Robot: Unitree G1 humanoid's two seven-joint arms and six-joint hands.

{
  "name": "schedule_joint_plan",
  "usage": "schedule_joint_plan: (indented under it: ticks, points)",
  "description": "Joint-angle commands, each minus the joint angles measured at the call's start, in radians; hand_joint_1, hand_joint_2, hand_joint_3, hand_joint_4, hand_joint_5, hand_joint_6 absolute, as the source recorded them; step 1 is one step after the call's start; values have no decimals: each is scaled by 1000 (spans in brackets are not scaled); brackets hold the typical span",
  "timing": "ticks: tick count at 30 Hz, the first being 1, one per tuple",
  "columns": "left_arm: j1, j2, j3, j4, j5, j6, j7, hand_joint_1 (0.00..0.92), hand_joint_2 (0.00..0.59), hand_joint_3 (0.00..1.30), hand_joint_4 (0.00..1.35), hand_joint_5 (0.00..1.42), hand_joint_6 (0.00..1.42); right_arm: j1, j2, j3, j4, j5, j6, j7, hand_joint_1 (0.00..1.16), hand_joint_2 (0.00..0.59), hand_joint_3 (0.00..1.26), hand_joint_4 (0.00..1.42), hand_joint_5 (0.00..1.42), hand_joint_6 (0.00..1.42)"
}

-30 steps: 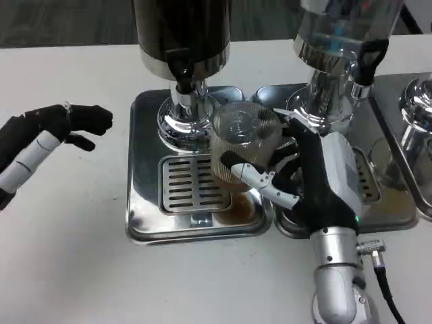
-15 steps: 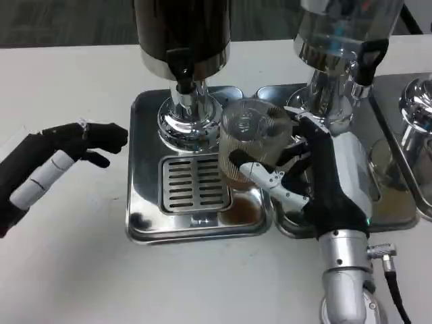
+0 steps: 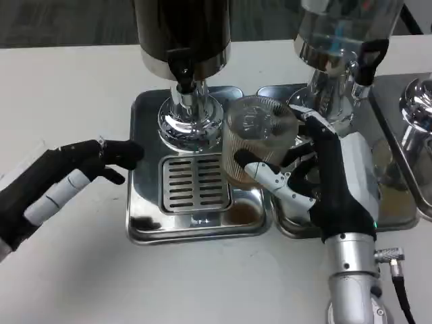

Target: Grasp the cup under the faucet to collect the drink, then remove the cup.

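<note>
Clear ribbed plastic: the cup (image 3: 260, 138) is see-through, with fine vertical ridges round its wall and a round closed base turned up toward the camera. A brownish tint shows low inside.

Right robot hand (image 3: 317, 185) grasps the cup from its right side, one white-and-black finger (image 3: 270, 177) wrapped across the front wall, the black thumb side up behind the base. Cup sits at the right edge of the steel tray (image 3: 145, 226), to the right of the slotted grate (image 3: 194, 182) and of the black faucet (image 3: 183, 71), not beneath it. Whether its rim touches the tray cannot be told; the finger covers it.

Left robot hand (image 3: 61, 185) hangs over the white desk (image 3: 67, 88) just left of the tray, fingers extended and apart, holding nothing.

A brown reflection shows on the tray below the cup.

No readable labels or brand marks anywhere.

The dark dispenser (image 3: 182, 30) and the clear dispenser (image 3: 344, 27) are both cut off by the top edge. A further chrome fitting (image 3: 415, 108) is cut off at the right. The second tray (image 3: 391, 219) is mostly hidden behind the right hand.
</note>
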Motion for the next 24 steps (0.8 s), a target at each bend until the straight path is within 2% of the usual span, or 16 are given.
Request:
schedule_joint_plan:
  ticks: [1,15,24]
  points:
    - [26,-6,-14,-20,3,-23,-10,0,123,385,305,323,462,10,2,-10,-51,6,-8,2,613,252,568,681,753,926]
    - [56,-8,-52,-38,20,-55,0,0,116,347,262,300,440,28,1,-18,-96,4,2,19,613,252,570,708,772,942]
    - [71,0,-77,-48,64,-113,29,0,107,323,240,273,418,27,0,-30,-100,9,1,26,613,252,580,708,774,943]
